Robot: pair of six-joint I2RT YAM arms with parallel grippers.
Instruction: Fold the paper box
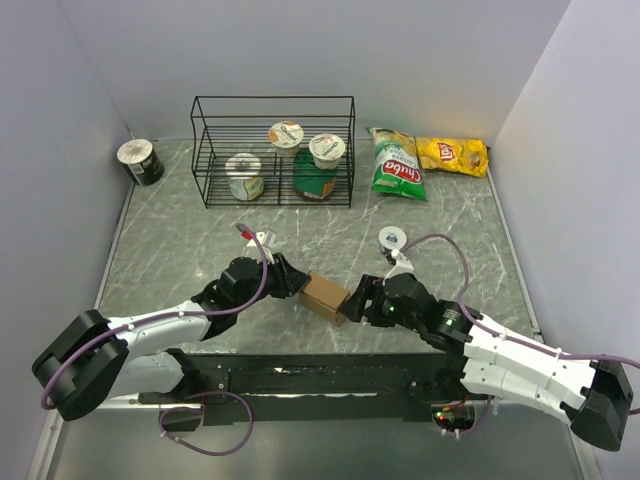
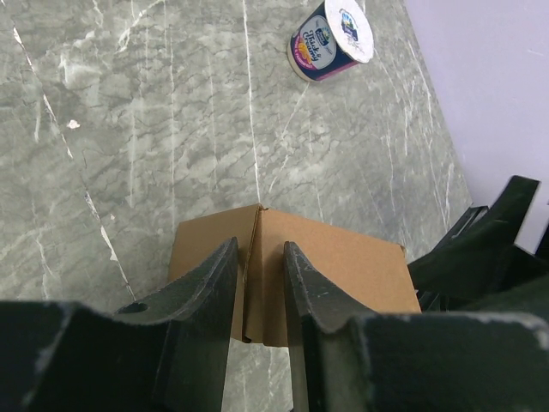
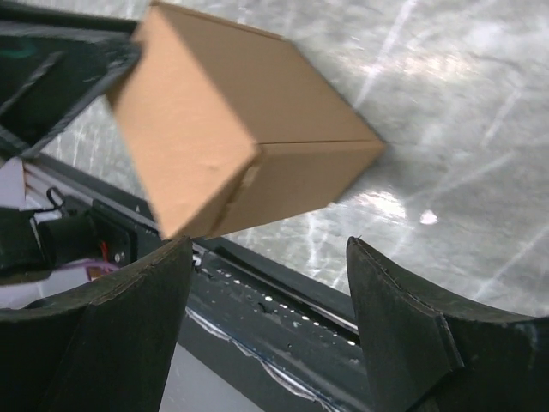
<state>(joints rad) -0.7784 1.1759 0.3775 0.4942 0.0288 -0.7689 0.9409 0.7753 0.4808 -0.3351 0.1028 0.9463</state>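
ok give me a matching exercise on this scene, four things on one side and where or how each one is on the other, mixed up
Things
1. paper box
2. right gripper
3. green chip bag
4. wire rack

Places or states
A. back right, beside a yellow bag
B. at the back, with cups on its shelves
C. pinched by the left gripper
D. jaws wide open, nothing between them

Pairs: 1-C, 2-D, 3-A, 4-B
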